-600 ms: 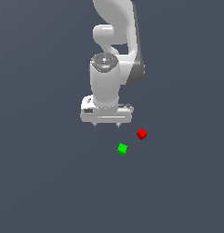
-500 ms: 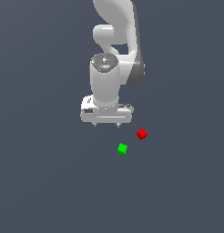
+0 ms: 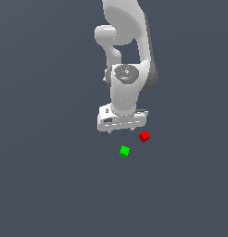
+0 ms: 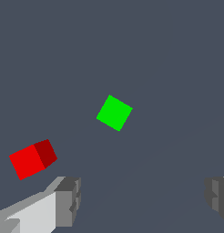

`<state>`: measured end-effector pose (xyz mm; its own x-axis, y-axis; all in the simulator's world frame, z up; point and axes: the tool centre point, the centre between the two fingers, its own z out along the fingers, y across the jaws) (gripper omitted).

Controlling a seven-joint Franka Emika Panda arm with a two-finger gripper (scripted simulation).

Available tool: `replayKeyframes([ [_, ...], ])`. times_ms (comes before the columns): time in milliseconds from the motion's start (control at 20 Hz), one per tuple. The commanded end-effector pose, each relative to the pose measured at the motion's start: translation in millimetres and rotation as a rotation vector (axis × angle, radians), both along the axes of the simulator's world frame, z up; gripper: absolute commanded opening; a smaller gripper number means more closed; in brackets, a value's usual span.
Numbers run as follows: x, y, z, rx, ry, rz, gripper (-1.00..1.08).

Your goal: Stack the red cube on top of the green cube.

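While the small bright red cube [image 3: 144, 136] and the small bright green cube [image 3: 124, 151] lay apart on the dark grey surface [image 3: 51, 185], unchanged from half a second before, the white gripper [image 3: 120, 131] had clearly shifted, hanging just beside the red one. Its fingers [image 4: 68, 200] stood wide and held nothing. Judgement: approach phase only; grasp not yet started.

Bare simulator scene: flat featureless grey ground [image 3: 46, 185], no furnishings.

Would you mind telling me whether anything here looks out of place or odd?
Nothing stands out. The red cube and green cube sit flat and apart on the surface, and the gripper is open, holding nothing.
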<state>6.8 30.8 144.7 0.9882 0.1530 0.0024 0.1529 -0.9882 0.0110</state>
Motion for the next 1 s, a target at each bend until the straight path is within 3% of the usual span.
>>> replayKeyframes([
  [0, -3.6, 32.3, -16.4, 0.004, 0.002, 0.095, 1.0],
  [250, -20.9, 96.7, -50.3, 0.009, 0.004, 0.294, 1.0],
  [450, -34.7, 126.9, -67.2, 0.01, 0.005, 0.394, 1.0],
  [950, -42.1, 139.1, -76.0, 0.01, 0.007, 0.434, 1.0],
])
